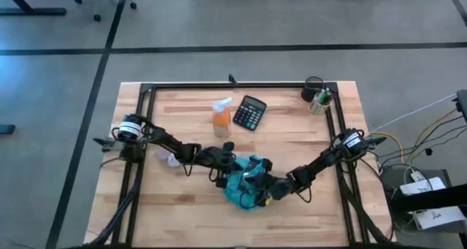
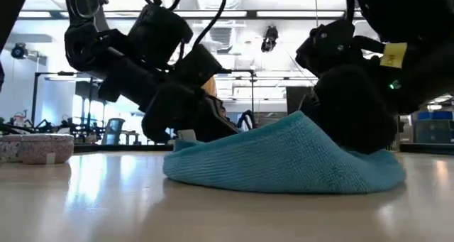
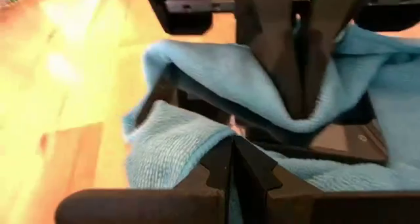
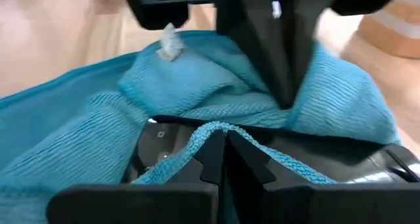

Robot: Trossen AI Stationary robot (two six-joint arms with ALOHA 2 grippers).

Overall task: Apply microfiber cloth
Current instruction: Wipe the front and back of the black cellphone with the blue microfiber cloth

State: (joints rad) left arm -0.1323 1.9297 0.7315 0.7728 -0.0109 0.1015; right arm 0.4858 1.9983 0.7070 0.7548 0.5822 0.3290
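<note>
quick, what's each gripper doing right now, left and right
Left gripper: shut on the microfiber cloth.
Right gripper: shut on the microfiber cloth.

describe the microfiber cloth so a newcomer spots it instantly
Start at the wooden table inside the black frame, then look to its front centre, where both arms meet. The microfiber cloth is the crumpled turquoise heap there, pinched by the left claw and the right claw. It is the only soft blue item; the calculator and orange spray bottle stand farther back.
</note>
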